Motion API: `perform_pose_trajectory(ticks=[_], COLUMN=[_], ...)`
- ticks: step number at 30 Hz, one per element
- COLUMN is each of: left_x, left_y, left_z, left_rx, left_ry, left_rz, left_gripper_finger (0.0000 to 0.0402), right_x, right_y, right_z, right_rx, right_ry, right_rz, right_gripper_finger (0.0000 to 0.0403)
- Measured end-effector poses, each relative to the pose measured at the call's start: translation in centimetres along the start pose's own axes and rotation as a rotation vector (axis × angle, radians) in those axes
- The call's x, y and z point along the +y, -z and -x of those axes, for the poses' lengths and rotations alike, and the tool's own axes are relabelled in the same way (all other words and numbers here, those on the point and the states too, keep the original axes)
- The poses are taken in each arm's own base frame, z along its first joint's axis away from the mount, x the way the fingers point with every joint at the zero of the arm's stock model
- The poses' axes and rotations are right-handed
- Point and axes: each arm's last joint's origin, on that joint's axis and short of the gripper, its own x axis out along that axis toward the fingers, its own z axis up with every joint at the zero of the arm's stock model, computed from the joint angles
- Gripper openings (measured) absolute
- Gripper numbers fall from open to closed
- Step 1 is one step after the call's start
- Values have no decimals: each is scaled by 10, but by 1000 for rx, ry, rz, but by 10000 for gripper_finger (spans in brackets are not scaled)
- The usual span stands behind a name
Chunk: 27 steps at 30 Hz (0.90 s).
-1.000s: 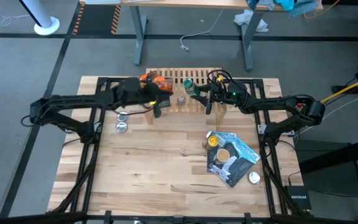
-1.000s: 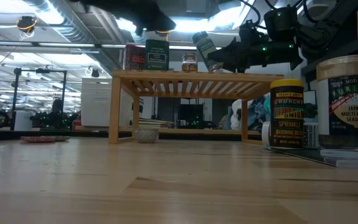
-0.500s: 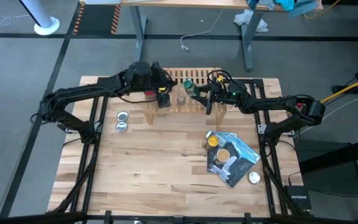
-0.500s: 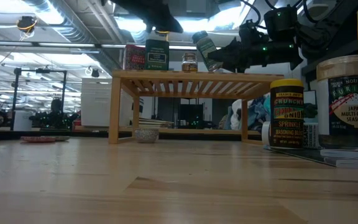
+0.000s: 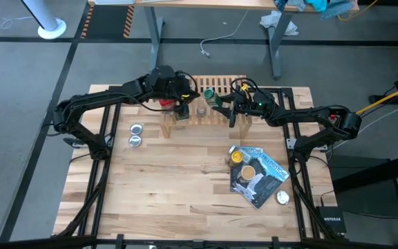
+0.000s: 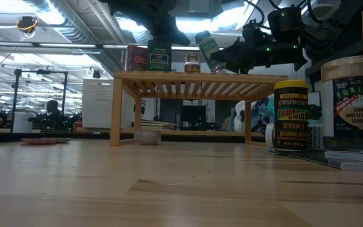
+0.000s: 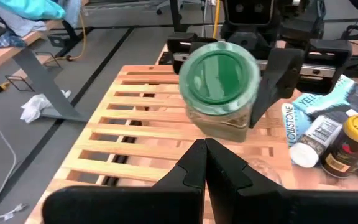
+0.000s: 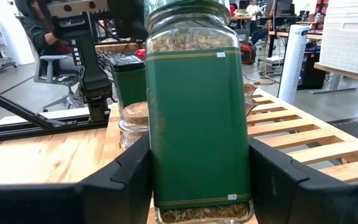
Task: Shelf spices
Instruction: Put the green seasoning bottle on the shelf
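The light-wood shelf (image 5: 221, 84) stands at the table's far edge. On its slats stand a red-labelled jar (image 6: 136, 58), a dark square tin (image 6: 159, 55) and a small brown-filled jar (image 6: 192, 63). My left gripper (image 7: 204, 152) is shut and points toward the green jar's cap. My right gripper (image 5: 228, 108) is shut on a green-capped, green-labelled jar (image 7: 219, 84) above the shelf's middle (image 6: 194, 78). My left gripper points at the green jar's cap with shut fingers; whether they touch it I cannot tell. My right gripper pinches the green jar's body (image 8: 197, 124) between its two fingers (image 8: 126, 174), low on its side walls. The fingers come from the table's right. The jar is lifted clear of the slats and tilted, cap (image 6: 201, 36) toward the left.
Two flat silver discs (image 5: 135, 135) lie left of the shelf. A blue-and-black pouch (image 5: 262, 176) lies near the right edge with yellow-capped (image 5: 237, 157), tan-capped (image 5: 247, 171) and white-capped (image 5: 282, 198) jars on or beside it. A small glass dish (image 6: 149, 137) sits under the shelf.
My left arm has moved a little toward the table's far edge, and its gripper has stayed at about the same height over the shelf. The right gripper and its green jar have stayed where they were.
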Motion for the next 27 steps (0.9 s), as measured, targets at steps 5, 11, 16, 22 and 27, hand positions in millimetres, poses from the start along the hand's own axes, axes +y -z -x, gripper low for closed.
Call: perform_pose_trajectory(ticks=[5,11,16,22,27], left_x=[1,1,1,-1,-10], left_y=[-2,-2,-2,-4,-10], left_z=[2,3,3,2,0], left_rx=[-12,-14,-11,-21,-71], left_ry=[-7,-12,-27,-27,-10], left_rz=[27,54,84,78,52], left_gripper_finger=[0,22,73,132,155], right_x=[0,0,0,1,1], right_y=[0,0,0,-2,-6], right_z=[0,0,0,0,0], right_rx=[-1,0,0,-20,-60], right_ry=[-1,-2,-2,-18,-23], right_rz=[0,0,0,7,7], right_gripper_finger=[204,204,204,204,204])
